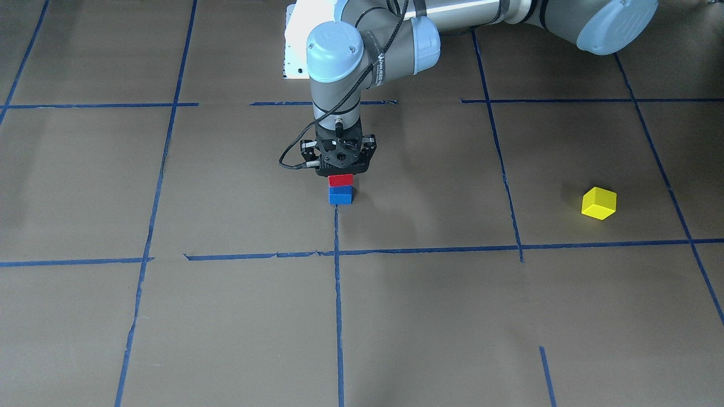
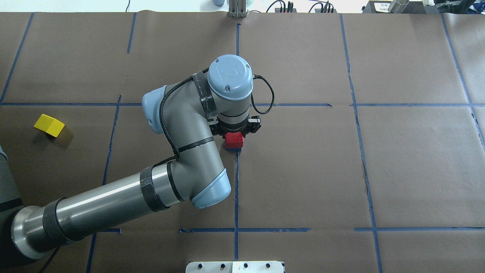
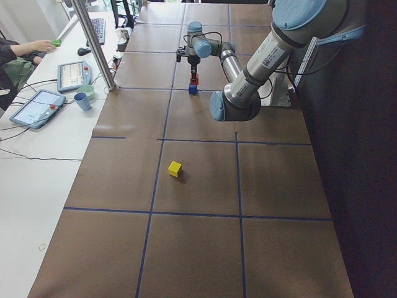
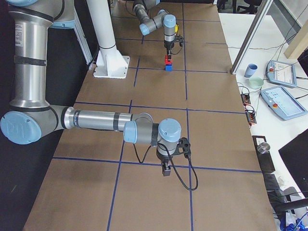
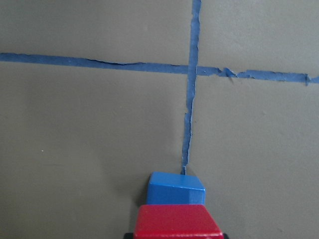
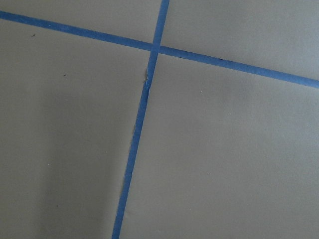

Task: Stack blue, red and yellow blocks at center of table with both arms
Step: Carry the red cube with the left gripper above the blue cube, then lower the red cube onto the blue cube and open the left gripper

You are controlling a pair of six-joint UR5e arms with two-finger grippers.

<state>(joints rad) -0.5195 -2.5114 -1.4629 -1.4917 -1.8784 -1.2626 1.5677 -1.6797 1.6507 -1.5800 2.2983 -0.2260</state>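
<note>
Red block point(image 1: 340, 180) just above blue block point(image 1: 340, 195), gripped by left pincer point(image 1: 340, 174), yellow block point(image 1: 599, 203) well apart, right pincer point(image 4: 166, 171) empty, whether open or closed unclear

Small red block point(image 1: 340, 180) hung just above blue block point(image 1: 341, 195), edges roughly lined up, not yet a two-high stack at center. Yellow block point(image 1: 599, 203) lay alone, flat, turned corner-on, well apart on the robot's left side.

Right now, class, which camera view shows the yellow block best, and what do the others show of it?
The front-facing view: the yellow block is large and unblocked, with three faces showing. The overhead view has it slightly larger, near its left edge; the left side view shows it tiny. Neither wrist view shows it; the right side view, not clearly.
</note>
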